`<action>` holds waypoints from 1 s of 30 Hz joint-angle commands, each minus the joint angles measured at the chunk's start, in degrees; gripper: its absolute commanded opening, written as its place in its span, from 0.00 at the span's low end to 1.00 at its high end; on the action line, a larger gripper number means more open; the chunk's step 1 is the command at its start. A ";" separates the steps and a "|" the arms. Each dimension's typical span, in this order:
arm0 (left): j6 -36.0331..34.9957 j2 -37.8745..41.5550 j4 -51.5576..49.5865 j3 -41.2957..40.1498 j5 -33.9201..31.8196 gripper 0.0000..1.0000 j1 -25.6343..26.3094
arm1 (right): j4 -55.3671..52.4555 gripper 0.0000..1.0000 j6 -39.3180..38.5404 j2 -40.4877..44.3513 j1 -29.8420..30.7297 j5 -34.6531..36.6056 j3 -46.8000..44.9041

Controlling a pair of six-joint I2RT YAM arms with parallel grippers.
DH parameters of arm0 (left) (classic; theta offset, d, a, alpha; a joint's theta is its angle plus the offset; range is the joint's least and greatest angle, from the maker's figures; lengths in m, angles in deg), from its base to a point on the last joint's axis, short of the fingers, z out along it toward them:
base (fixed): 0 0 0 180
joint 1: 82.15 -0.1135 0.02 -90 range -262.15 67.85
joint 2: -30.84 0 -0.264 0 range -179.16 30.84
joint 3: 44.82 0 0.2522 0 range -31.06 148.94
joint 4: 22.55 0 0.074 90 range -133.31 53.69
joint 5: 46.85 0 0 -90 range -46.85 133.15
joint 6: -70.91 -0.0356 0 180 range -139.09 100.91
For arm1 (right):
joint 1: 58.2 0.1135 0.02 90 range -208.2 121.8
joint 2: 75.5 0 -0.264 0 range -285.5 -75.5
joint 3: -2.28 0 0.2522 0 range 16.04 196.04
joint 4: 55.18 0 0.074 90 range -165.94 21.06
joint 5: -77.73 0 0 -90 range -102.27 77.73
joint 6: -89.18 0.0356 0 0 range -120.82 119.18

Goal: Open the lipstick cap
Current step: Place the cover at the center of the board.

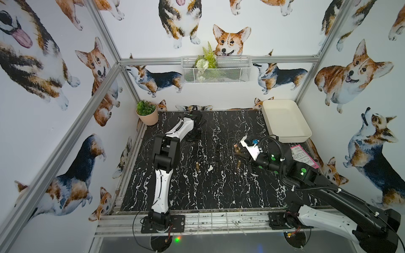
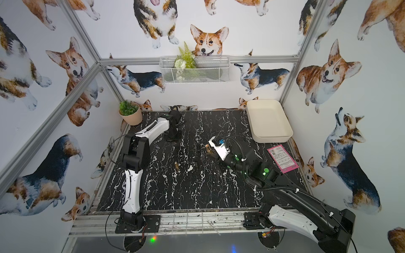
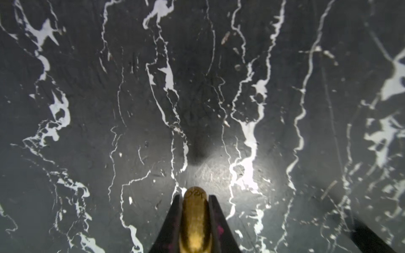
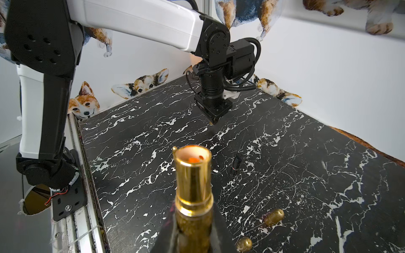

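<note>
1. Counter (image 1: 197, 192), black marble veined white: lying flat inside corgi-printed walls.
2. Potted plant (image 1: 147, 114), green leaves in a peach pot: standing upright at the counter's 11 o'clock corner.
3. Wire basket (image 1: 241, 72), white mesh: hanging on the back rail at 12 o'clock and holding a fern sprig (image 1: 208, 57).
4. Cream tray (image 1: 287, 139): sitting at 1 o'clock against the wall.
5. Pink printed slip (image 2: 282, 158): lying flat at 3 o'clock, near the tray.

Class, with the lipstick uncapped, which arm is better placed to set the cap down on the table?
Left. The left hand is shut on the gold cap, low over the table; the right hand holds the open tube.
</note>
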 commanded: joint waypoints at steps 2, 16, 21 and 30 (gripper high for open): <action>0.81 -0.09 2.93 -1.68 -1.30 0.00 -0.33 | 0.60 0.00 0.52 -0.18 0.08 0.77 -0.56; 2.00 -0.91 5.36 -4.76 -1.86 0.07 -1.32 | 0.83 0.00 1.06 -0.93 0.08 1.21 -0.76; 2.88 -0.38 6.33 -6.37 -1.65 0.12 -1.36 | 0.66 0.00 1.20 -1.32 0.08 1.12 -0.78; 3.67 -0.01 6.34 -7.02 -0.96 0.29 -1.77 | 0.51 0.00 1.24 -1.32 0.04 1.37 -0.95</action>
